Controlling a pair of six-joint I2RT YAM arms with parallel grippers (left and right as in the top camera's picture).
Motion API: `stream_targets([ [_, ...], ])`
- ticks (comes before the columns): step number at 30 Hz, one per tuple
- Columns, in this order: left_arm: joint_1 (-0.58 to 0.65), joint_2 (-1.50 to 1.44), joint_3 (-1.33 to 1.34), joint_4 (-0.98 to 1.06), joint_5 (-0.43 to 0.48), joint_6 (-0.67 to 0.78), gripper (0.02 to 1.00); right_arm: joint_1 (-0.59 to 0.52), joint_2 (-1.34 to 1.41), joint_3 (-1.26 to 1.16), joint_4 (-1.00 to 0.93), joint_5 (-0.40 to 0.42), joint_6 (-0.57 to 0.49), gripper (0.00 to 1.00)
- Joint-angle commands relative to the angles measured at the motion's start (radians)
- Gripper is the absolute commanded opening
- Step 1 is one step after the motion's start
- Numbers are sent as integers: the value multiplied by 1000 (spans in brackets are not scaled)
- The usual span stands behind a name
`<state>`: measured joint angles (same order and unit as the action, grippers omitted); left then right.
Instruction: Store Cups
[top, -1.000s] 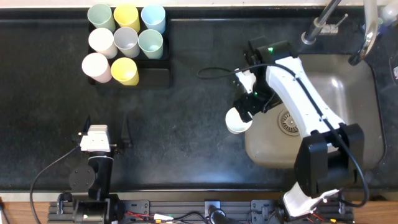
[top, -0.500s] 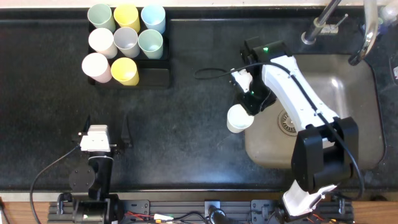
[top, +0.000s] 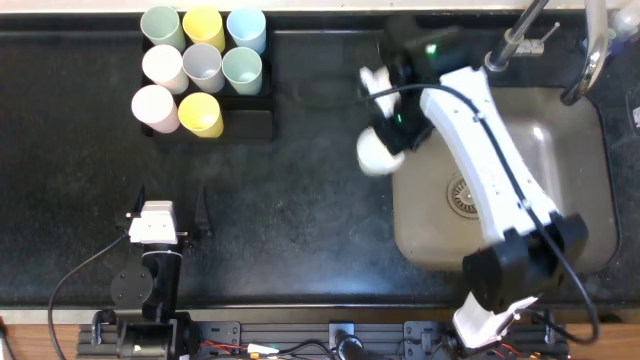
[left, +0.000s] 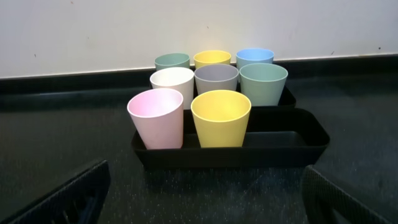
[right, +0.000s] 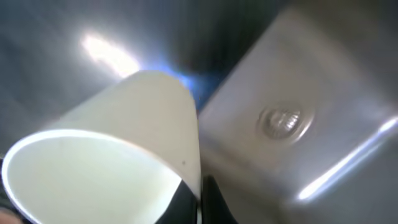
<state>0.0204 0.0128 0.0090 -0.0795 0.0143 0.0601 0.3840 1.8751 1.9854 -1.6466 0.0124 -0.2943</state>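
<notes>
My right gripper (top: 392, 125) is shut on the rim of a white cup (top: 378, 152), which it holds lifted over the dark counter just left of the sink; in the right wrist view the white cup (right: 106, 168) lies tilted with its mouth open toward the camera. A black tray (top: 250, 125) at the back left holds several pastel cups, among them a pink cup (left: 157, 117) and a yellow cup (left: 221, 117) in its front row. The tray's front right slot (left: 280, 134) is bare. My left gripper (top: 172, 208) rests open near the front left, facing the tray (left: 292, 134).
A steel sink (top: 560, 130) with a drain (right: 283, 121) fills the right side, and a faucet (top: 515, 35) stands behind it. Between the tray and the sink runs open dark counter (top: 300, 200).
The right arm has carried the white cup away from the sink's edge, toward the back and slightly left. The left arm has stayed put.
</notes>
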Motion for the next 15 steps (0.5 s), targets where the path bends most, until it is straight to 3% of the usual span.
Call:
stream_targets([
  [1, -1, -10, -1, -5, -2, 18, 998, 94, 70, 329, -43, 0, 66, 45],
  [7, -1, -10, -1, -5, -2, 18, 998, 238, 301, 692, -20, 16, 101, 42],
  [15, -1, -10, -1, -5, -2, 19, 998, 347, 430, 729, 156, 51, 146, 42],
])
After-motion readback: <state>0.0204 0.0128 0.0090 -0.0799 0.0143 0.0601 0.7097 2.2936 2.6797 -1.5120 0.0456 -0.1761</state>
